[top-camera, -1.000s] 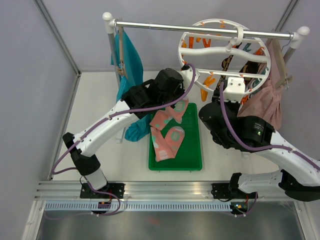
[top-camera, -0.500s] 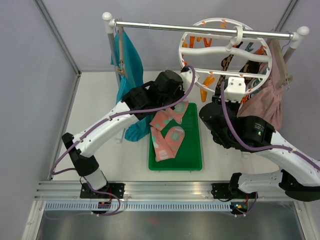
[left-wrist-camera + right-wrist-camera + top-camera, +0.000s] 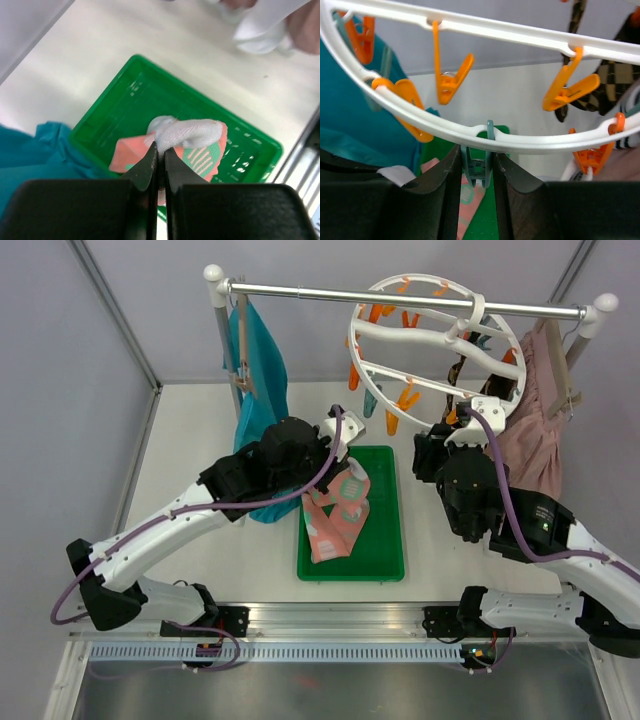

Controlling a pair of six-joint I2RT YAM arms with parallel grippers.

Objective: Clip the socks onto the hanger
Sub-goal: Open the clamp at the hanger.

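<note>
The left tool [image 3: 159, 162] is pinched narrow on the white cuff of 1 pink sock [image 3: 195, 137], held above the green tray [image 3: 115, 100] so that an edge is offered for clipping. The right tool [image 3: 476, 172] is closed around a teal clip [image 3: 476, 162] under the hanger [image 3: 535, 145], apparently to squeeze it apart. The hanger is hung from the rail [image 3: 300, 290], tilted toward the arms, within reach. Another pink sock is left in the tray on the counter [image 3: 200, 420].

White table [image 3: 185, 435] sits under the steel rail [image 3: 300, 292], plain grey walls [image 3: 300, 340] close behind and left of that rail, aluminium track [image 3: 330, 618] across the front, light soft and even.
</note>
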